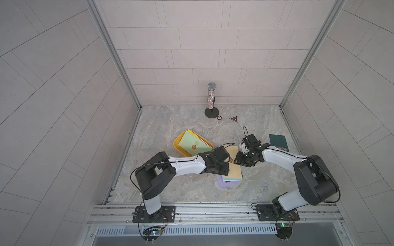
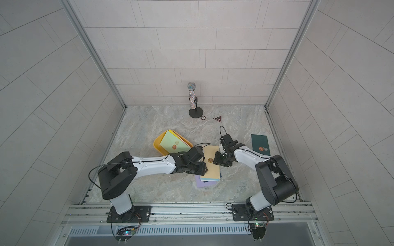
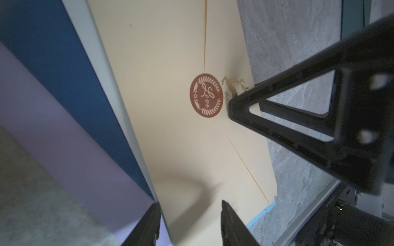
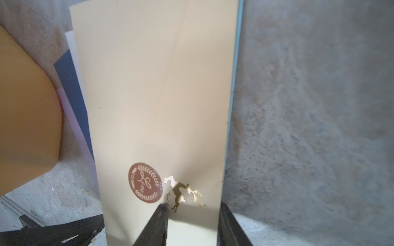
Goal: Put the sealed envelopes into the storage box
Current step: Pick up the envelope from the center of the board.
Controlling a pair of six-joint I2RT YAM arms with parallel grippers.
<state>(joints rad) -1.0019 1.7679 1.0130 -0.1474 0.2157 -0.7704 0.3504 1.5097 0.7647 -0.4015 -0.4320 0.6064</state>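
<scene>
Pale tiled walls (image 1: 191, 53) on three sides, metal posts (image 1: 115, 55) in the back corners. Grey marbled tabletop (image 1: 170, 119), matt and veined. A metal rail (image 1: 213, 209) along its near edge carries both my arms.

Yellow tray (image 1: 176, 143) sits about mid-table, turned at an angle. Light green envelope (image 1: 191, 141) lies in it, one end riding over the far rim, two round seals showing. The edge of a yellow envelope (image 1: 193, 132) peeps out beneath it.

Just beside the tray, on my right-arm side and a little nearer me, is a fanned stack. Cream envelope (image 1: 234, 172) on top; pale blue envelope (image 3: 262, 213), dark blue envelope (image 3: 64, 74) and lilac envelope (image 1: 223, 184) under it. The cream one bears a brown round seal (image 3: 206, 95) and a gold deer (image 4: 181, 191).

Well apart from the tray, past the stack toward the right wall: dark green envelope (image 1: 278, 141), flat, alone. Far behind the tray, near the back wall: glittery microphone (image 1: 211, 95) upright on a black stand. A round chip (image 1: 219, 117) and a small dark triangle (image 1: 234, 119) lie close by it.

My left gripper (image 3: 190, 202): fingers partly apart, low at the cream envelope's tray-side long edge, one over the paper, one off it. Paper bulges slightly there. No clamp that I can see.

My right gripper (image 4: 193, 205): fingers partly apart at the opposite long edge, by the deer, one fingertip on the paper. Whether the other sits under the edge, cannot tell.
</scene>
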